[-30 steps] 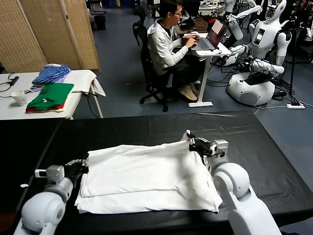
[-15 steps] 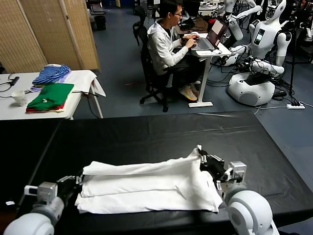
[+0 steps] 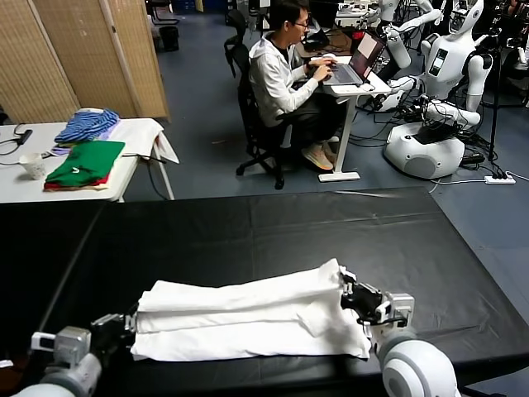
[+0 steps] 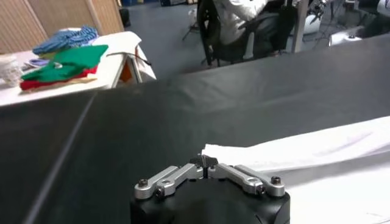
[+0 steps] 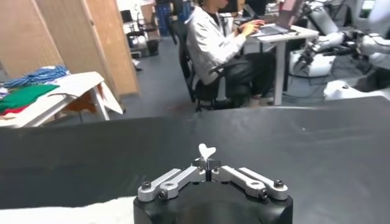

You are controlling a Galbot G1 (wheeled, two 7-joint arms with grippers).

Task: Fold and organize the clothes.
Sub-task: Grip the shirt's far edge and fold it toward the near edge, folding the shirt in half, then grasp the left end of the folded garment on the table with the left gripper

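White cotton, the T-shirt (image 3: pixel 248 318) lies near the front edge of the black worktop (image 3: pixel 273 227) as a long narrow band, plain side up, its far layer doubled over the near one. A second ago that far edge lay farther back on the cloth and the garment was much deeper; both arms have drawn it toward the robot, so the lengthwise fold looks nearly made and the edges seem close to meeting. The surface is soft and rumpled, with a loose ridge near its right end.

At the left end the left end effector (image 3: pixel 111 327) is pressed together on the shirt's corner. At the right end the right end effector (image 3: pixel 357 296) pinches the other corner, a white tip of fabric showing between its closed fingers in its wrist view. Green and red folded garments (image 3: pixel 85 163) sit on a side table (image 3: pixel 140 136), one on top of the other.
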